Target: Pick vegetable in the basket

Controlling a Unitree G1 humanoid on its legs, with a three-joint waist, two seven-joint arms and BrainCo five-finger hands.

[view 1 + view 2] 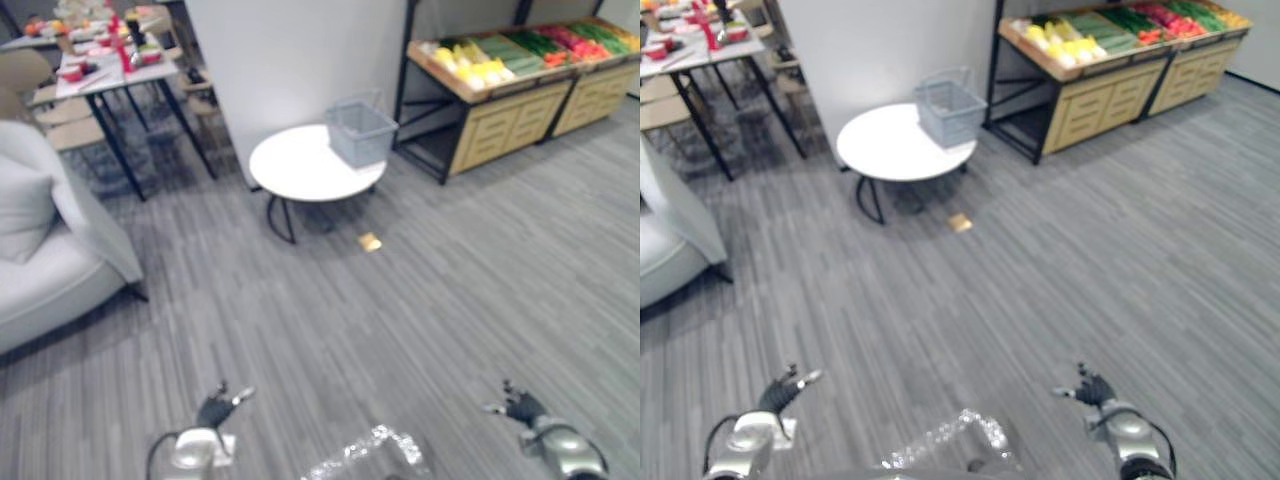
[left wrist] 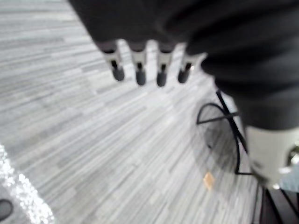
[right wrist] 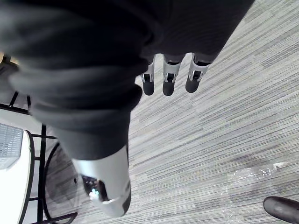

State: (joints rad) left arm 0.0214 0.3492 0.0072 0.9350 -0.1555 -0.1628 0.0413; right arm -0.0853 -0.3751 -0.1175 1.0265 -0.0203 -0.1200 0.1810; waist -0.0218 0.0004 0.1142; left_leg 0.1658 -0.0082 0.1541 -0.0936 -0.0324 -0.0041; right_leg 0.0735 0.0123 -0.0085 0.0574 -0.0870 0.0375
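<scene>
While both hands hang low over the grey plank floor (image 1: 400,320), nothing of the job looks done yet. The left hand (image 1: 213,408) and the right hand (image 1: 522,407) each show straight, relaxed fingers with nothing in them. The vegetables (image 1: 520,55) lie in packed rows of yellow, green and red on the slanted top of a pale wooden market stand (image 1: 500,125) by the far wall, off to the robot's right and well apart from it. The grey open-work basket (image 1: 360,132) sits at the far right edge of a round white tabletop (image 1: 300,170) on thin black legs, to the left of the stand. It looks empty to me, though I can't see its bottom well.

From where I stand, the trouble lies in the walk and the reach. A small flat tan scrap (image 1: 370,241) lies on the floor just in front of the tabletop, right on the way across, and a foot landing on it could slide. The basket is so near the rim that a careless nudge could push it off. The tabletop looks light and might shift if it is bumped. On the stand the produce touches piece to piece, so pulling one out may send its neighbours rolling down the slope. A smooth, rounded piece could also slip from the fingers on the way to the basket.
</scene>
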